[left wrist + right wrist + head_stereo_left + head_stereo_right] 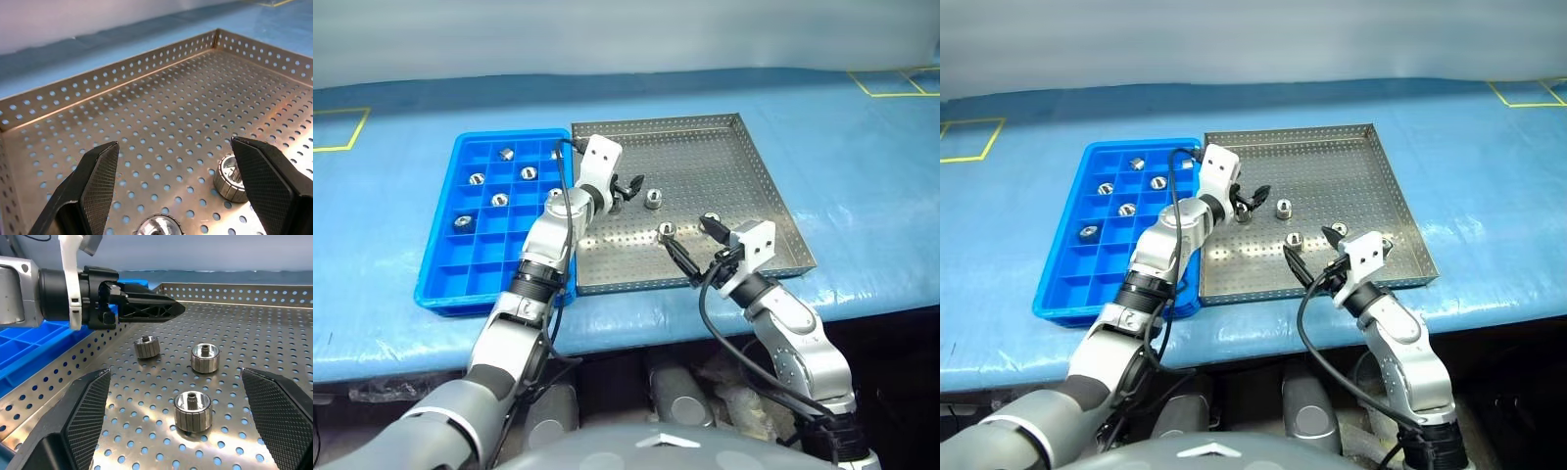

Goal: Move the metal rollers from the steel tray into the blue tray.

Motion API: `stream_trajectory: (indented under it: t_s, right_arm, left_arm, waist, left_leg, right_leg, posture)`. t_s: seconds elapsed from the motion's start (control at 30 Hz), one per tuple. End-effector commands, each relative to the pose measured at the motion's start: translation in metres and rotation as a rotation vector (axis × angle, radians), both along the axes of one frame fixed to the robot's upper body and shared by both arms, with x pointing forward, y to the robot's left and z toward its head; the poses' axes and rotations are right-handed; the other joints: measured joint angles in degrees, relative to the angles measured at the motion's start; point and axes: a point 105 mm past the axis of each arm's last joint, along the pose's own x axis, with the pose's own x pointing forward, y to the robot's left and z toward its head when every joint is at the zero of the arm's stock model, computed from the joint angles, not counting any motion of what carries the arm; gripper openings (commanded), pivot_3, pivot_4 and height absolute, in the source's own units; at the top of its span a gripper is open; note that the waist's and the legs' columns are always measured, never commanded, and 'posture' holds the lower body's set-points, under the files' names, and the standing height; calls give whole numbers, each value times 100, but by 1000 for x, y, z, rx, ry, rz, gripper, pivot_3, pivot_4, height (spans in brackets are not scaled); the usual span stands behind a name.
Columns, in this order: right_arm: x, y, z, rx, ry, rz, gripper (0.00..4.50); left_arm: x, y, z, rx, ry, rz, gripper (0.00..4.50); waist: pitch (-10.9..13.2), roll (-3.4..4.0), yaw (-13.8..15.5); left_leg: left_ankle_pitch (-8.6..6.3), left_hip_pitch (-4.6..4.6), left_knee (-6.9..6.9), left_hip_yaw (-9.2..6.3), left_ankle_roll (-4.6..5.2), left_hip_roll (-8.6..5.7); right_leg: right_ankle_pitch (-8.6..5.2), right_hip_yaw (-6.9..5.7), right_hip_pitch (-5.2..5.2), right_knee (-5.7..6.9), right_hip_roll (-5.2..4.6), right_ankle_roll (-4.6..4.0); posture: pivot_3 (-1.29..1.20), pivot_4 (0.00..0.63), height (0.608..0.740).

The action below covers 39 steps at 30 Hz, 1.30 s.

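Rollers sit in the steel tray, among them one between the wide-open right gripper, one partly hidden behind a finger of the spread, empty left gripper, another cut off below. Others fill blue tray cells beyond.

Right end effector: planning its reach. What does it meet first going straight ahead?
Probably the nearest roller on the steel tray, standing between the open right end effector fingers; depth is uncertain.
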Motion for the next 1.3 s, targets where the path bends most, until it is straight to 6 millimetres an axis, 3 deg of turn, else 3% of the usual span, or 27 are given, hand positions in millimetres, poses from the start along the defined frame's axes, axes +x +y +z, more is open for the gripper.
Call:
stream_trajectory:
  t_s: [0.03,0.27,0.67,0.73,0.9,0.93,1.1,1.23,1.3]
  right_arm:
    - [-1,-3,16,4,-69,-15,4500]
    - [-1,-5,15,-1,-69,-21,4500]
    - [0,-4,14,-8,-71,-20,4500]
    - [1,-4,14,-10,-71,-16,4500]
    - [3,-1,14,-14,-70,2,4500]
    - [3,0,14,-14,-70,4,4500]
    - [5,5,13,-14,-64,37,4500]
    - [10,12,11,-19,-58,77,4500]
    - [11,14,11,-19,-56,91,4500]
  left_arm:
    - [6,1,6,40,-12,63,3986]
    - [6,11,-11,122,37,191,3986]
    - [-18,17,-43,3,254,285,3986]
    - [-19,18,-42,2,248,285,3428]
    - [-20,20,-31,-24,199,318,1810]
    - [-19,21,-28,-28,173,331,1702]
    - [-12,39,18,-114,-109,469,1703]
    - [-23,51,65,-220,-338,528,1703]
    - [-28,58,74,-230,-389,576,1703]
  waist:
    - [0,0,-60]
    - [0,0,-135]
    - [0,0,-211]
    - [0,0,-216]
    - [0,0,-202]
    - [0,0,-197]
    - [3,-3,-152]
    - [4,-4,-37]
    - [4,-5,57]
  left_leg:
    - [0,0,0,0,0,0]
    - [0,-1,-2,-1,0,0]
    - [0,2,-9,-1,-1,0]
    - [0,3,-9,0,-1,0]
    - [0,1,-9,-1,-1,0]
    - [0,1,-9,-1,-1,-1]
    - [0,0,-11,0,-1,-1]
    - [0,2,-13,1,-1,0]
    - [0,2,-14,1,-1,-1]
  right_leg:
    - [1,0,0,0,0,1]
    - [1,1,-2,0,0,2]
    - [0,1,-3,0,0,2]
    - [0,2,-2,1,0,2]
    - [0,1,-3,-1,-1,2]
    - [0,1,-3,-1,-1,2]
    - [0,4,-5,-1,-1,2]
    - [0,5,-5,0,-1,1]
    - [1,7,-4,-1,-1,1]
  posture:
    - [-258,150,740]
    - [-265,150,740]
    - [-264,150,740]
    - [-264,150,740]
    - [-237,150,740]
    - [-226,150,740]
    - [-184,150,740]
    - [-135,150,740]
    - [-114,150,740]
